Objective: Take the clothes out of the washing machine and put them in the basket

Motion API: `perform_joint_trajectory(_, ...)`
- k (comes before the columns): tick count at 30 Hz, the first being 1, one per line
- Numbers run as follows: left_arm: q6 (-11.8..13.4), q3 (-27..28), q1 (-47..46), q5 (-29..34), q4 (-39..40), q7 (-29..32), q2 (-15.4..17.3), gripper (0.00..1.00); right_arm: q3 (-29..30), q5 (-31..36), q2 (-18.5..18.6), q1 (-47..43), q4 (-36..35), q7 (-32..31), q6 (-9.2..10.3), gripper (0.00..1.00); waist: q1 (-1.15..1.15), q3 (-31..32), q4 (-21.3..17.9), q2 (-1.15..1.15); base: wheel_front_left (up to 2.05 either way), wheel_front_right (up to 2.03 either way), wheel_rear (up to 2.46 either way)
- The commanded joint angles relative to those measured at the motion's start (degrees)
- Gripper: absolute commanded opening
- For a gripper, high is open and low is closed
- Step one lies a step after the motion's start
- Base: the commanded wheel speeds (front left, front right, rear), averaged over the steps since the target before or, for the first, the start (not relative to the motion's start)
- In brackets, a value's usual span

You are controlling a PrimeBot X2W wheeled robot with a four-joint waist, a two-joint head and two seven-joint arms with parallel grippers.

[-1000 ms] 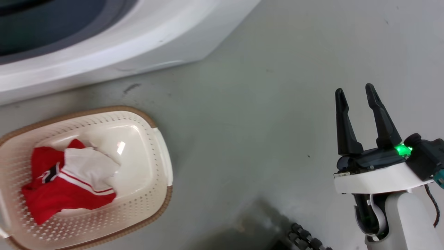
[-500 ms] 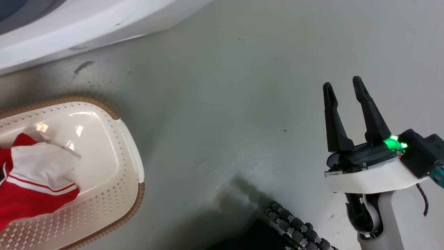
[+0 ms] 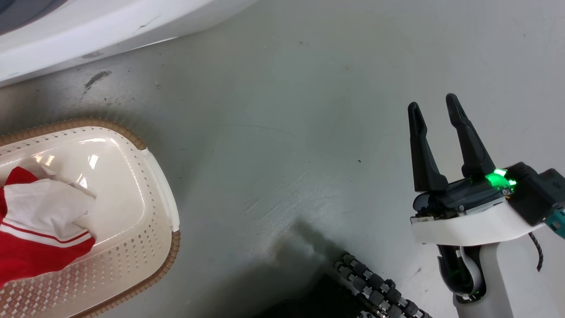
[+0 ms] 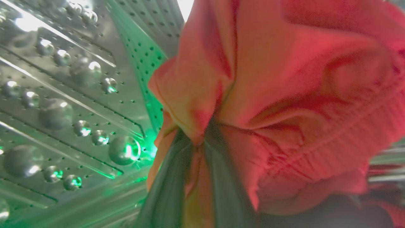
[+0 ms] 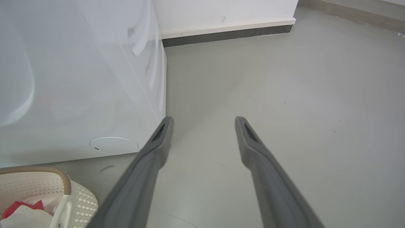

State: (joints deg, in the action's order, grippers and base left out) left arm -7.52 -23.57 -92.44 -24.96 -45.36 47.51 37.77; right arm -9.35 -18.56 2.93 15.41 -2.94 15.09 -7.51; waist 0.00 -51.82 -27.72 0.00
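Inside the washing machine's perforated steel drum [image 4: 63, 95], my left gripper [image 4: 197, 148] is shut on the plain red garment [image 4: 284, 95], with bunched fabric pinched between its two dark fingers. The cream basket [image 3: 170, 247] with a brown rim stands on the floor below the white washing machine [image 3: 110, 26]. It holds the red and white striped garment [image 3: 39, 229]. My right gripper [image 3: 432, 102] hovers open and empty over the floor, well right of the basket. The right wrist view shows the right gripper [image 5: 204, 119], the machine's front [image 5: 79, 79], the basket [image 5: 65, 180] and the striped garment [image 5: 19, 210].
Grey floor [image 3: 287, 132] stretches between the basket and my right arm. A black ribbed roller part of my base [image 3: 379, 287] shows at the bottom edge. A white wall with a dark skirting [image 5: 227, 33] runs behind the machine.
The head camera has turned, so the basket and the machine have slid left and up in the picture. The right gripper stays open, almost in the same place.
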Motion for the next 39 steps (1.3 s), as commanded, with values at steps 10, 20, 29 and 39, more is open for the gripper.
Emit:
perform_joint_trajectory(10, 0.2, -0.2, 2.3, -0.4, -2.8, -16.0, 0.0, 0.0, 2.9, 2.4, -0.1, 1.1, 0.7, 0.1, 0.04, 1.0, 0.0, 3.7, 3.7, 0.0, 0.0, 0.0, 0.0)
perform_joint_trajectory(20, 0.1, -3.0, 8.7, 1.0, -6.9, -39.6, -3.7, 0.0, 5.6, 6.5, -0.1, -0.6, 1.6, 0.1, 0.04, 1.0, 0.0, 10.8, 10.1, 0.0, 0.0, 0.0, 0.0)
perform_joint_trajectory(29, 0.1, -4.1, 16.2, -0.1, -12.2, -55.9, -7.9, 0.0, 7.1, 10.2, 0.0, -2.4, 2.5, 0.1, 0.04, 1.0, 0.0, 19.2, 14.5, 0.0, 0.0, 0.0, 0.0)
perform_joint_trajectory(39, 1.1, -1.4, 27.1, -1.2, -6.6, -62.8, -11.9, 0.0, 7.7, 12.8, 0.0, -5.1, 3.5, 0.1, 0.05, 1.0, 0.0, 26.7, 18.3, 0.0, 0.0, 0.0, 0.0)
